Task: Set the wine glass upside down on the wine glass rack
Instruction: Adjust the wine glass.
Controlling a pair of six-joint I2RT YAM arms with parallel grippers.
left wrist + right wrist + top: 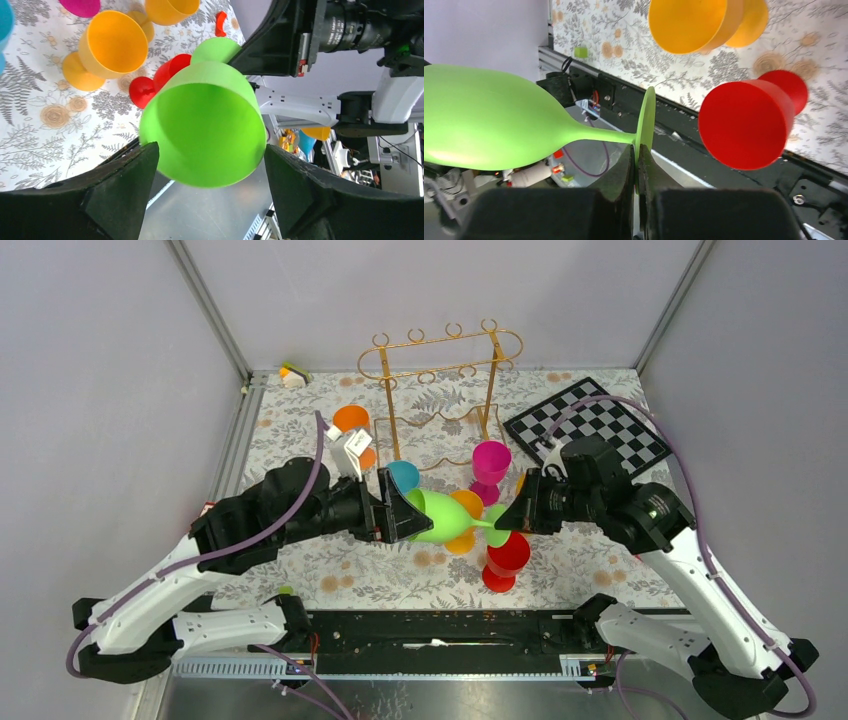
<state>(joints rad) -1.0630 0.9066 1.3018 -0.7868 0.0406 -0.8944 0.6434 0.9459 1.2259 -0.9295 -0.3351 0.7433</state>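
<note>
The green wine glass [440, 517] hangs on its side above the table, bowl to the left, foot to the right. My right gripper [503, 520] is shut on the edge of its flat foot [645, 117], seen in the right wrist view [638, 155]. My left gripper [405, 512] is open, with its fingers on either side of the bowl's rim [205, 125]. I cannot tell whether they touch it. The gold wire rack [493, 380] stands at the back of the table, with nothing hanging on it.
A magenta glass [490, 468] and a red one [507, 560] stand near the right gripper. An orange glass [465, 525] stands under the green one. A blue glass [403, 475] and another orange one [355, 425] are on the left. A checkerboard [588, 425] lies back right.
</note>
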